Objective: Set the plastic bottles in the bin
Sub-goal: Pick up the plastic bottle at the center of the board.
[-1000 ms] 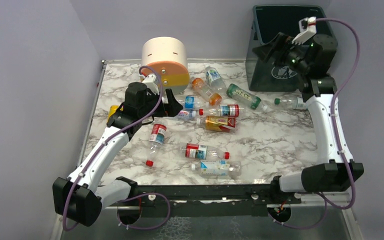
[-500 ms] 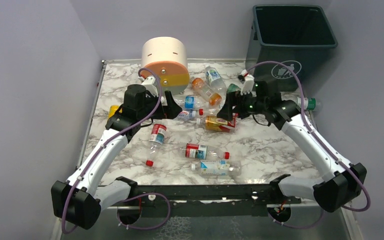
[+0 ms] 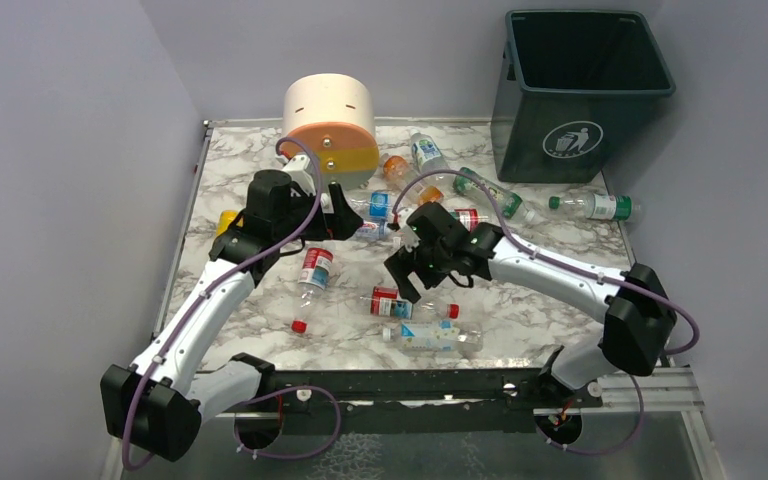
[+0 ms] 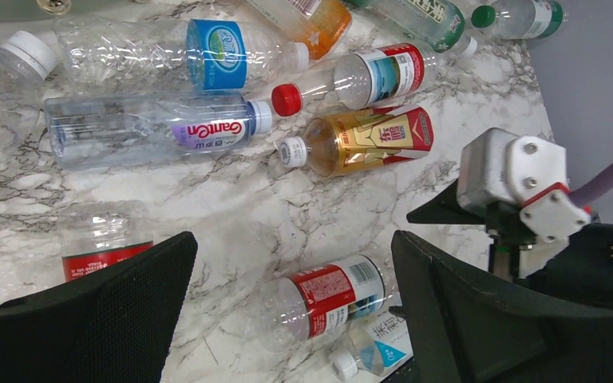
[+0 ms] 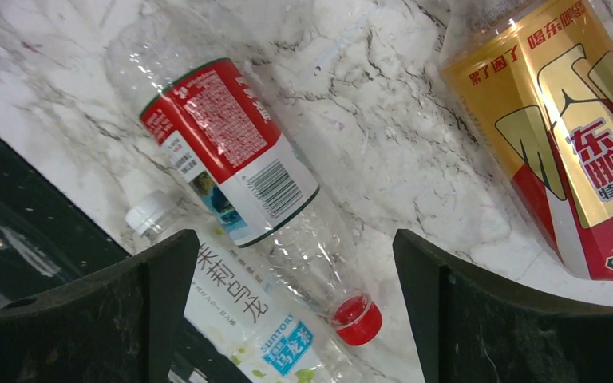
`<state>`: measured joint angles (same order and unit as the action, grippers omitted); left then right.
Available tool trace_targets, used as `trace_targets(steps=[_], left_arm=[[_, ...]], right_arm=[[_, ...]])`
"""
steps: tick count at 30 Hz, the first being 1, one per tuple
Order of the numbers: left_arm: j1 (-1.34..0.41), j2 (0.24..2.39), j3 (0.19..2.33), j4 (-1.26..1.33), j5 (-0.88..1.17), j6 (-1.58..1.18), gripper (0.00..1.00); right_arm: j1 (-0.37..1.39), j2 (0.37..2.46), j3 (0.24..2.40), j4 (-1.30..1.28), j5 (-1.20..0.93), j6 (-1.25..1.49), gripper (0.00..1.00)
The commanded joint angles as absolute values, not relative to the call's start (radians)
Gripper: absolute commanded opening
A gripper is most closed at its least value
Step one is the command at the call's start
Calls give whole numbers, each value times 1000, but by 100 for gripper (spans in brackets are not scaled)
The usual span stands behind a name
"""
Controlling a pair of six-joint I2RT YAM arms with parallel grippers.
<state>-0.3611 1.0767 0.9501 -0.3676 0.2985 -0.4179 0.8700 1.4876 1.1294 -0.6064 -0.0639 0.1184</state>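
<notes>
Bottles (image 3: 314,270) lie scattered on their sides across the marble table (image 3: 540,320), and the teal bin (image 3: 530,130) stands at the far right corner. My right gripper (image 5: 295,239) hangs low near the middle of the table with its jaws spread wide, gripping nothing. Straight below it I see a clear red-labelled bottle (image 5: 231,152) with a red cap. A Suntory tea bottle (image 5: 239,319) lies just beside that one on the side toward the arm bases, and a gold can-shaped bottle (image 5: 567,144) lies on the far side. My left gripper (image 4: 294,239) is also wide open and empty, hovering in front of the cream drawer unit (image 3: 330,120). Beyond its fingers a GameOn bottle (image 4: 152,132) and a blue-labelled bottle (image 4: 215,56) lie side by side. A green-capped bottle (image 3: 595,206) lies nearest the bin, just in front of it.
</notes>
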Motion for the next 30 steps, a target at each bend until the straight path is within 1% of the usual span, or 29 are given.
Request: trace_targets(steps=[1, 9, 16, 24, 28, 30], left_arm=[[-357, 1045, 986, -397, 284, -413, 99], [-359, 1042, 980, -402, 250, -411, 99], [-359, 1029, 979, -411, 225, -409, 99], [-358, 1021, 966, -410, 221, -408, 99], [-357, 1011, 961, -411, 219, -404, 99], [-358, 1006, 960, -410, 216, -401, 99]], right_arm=[[905, 1528, 1112, -570, 24, 46, 96], [971, 1616, 1097, -546, 26, 10, 97], [977, 1656, 1091, -517, -11, 4, 97], [977, 1757, 1130, -507, -8, -1, 97], [977, 1766, 1145, -502, 3, -3, 94], [977, 1748, 1151, -498, 6, -4, 88]])
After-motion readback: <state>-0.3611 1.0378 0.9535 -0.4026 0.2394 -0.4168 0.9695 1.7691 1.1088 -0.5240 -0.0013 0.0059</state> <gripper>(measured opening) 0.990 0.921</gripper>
